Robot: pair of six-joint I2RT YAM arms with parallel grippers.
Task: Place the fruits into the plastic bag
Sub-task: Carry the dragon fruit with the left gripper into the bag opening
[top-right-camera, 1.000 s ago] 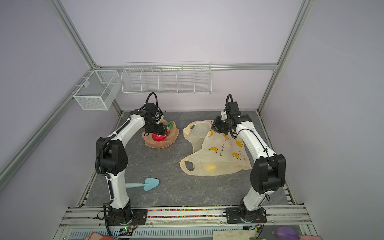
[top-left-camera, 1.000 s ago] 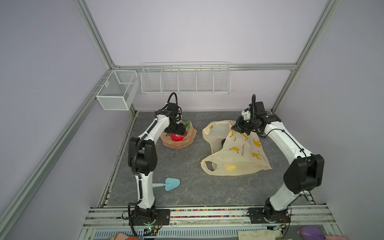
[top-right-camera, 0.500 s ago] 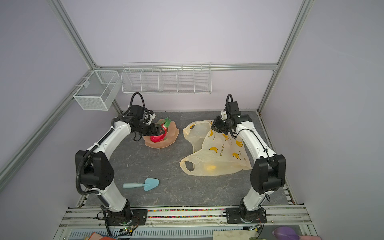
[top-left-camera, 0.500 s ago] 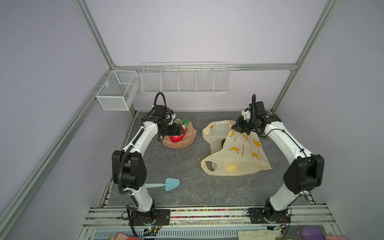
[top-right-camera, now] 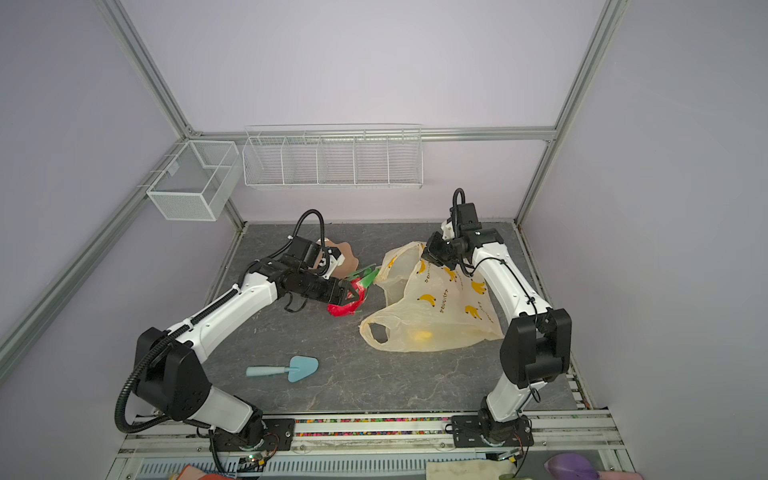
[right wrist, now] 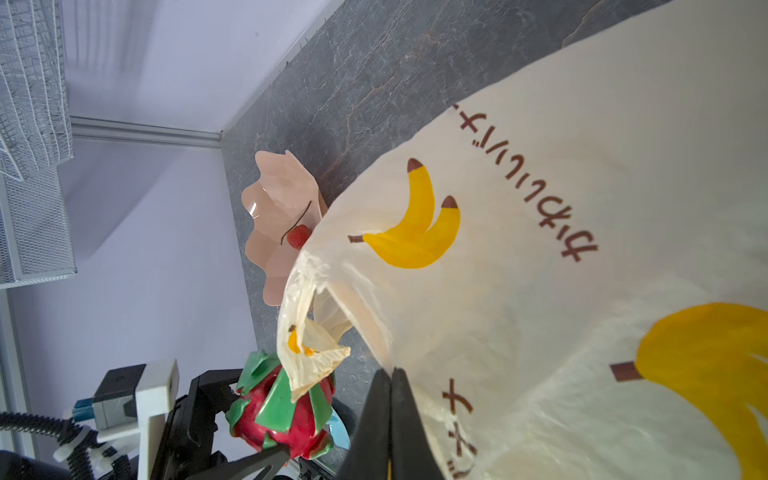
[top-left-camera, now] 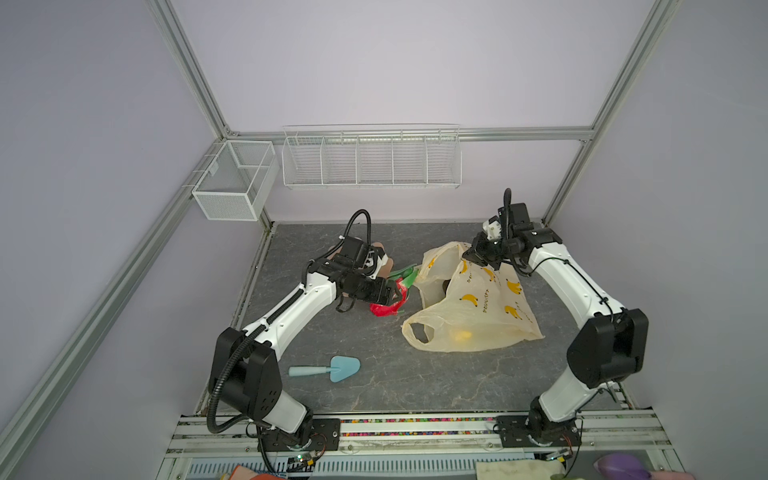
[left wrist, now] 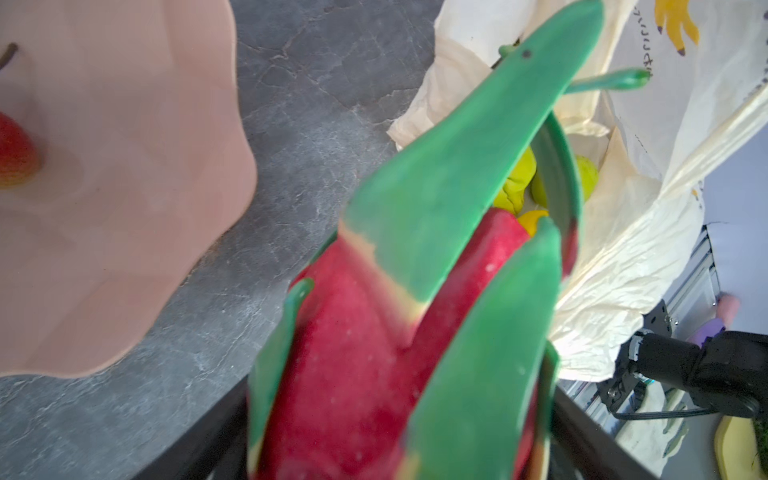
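1. Looking at both top views, the left pincer (top-left-camera: 396, 293) is gripping the dragon fruit (top-left-camera: 384, 308), jaws spread wide around its red body, just left of the plastic bag (top-left-camera: 478, 309). The right pincer (top-left-camera: 473, 258) is pinching the bag's far rim and holding it raised. The bag is lying on the right half of the tabletop (top-left-camera: 374, 395), with a yellow fruit (top-left-camera: 461, 334) showing through its near part. The peach dish (top-right-camera: 347, 259) is sitting far left, partly hidden by the left arm. A blue scoop (top-right-camera: 291, 368) is lying near the front.
2. In the left wrist view, the dragon fruit (left wrist: 365, 353) is filling the frame between dark fingers, its long green scale pointing at the bag's (left wrist: 623, 249) open mouth. Yellow-green fruits (left wrist: 515, 183) are lying inside. A small red fruit (left wrist: 12, 153) is sitting in the dish (left wrist: 124, 208).
3. In the right wrist view, the right pincer's fingers (right wrist: 376, 424) are pressing together on a fold of the bag (right wrist: 540, 291). The dragon fruit (right wrist: 286, 415) is hanging just outside the mouth, and the small red fruit (right wrist: 298, 237) is resting in the dish (right wrist: 278, 199) beyond.
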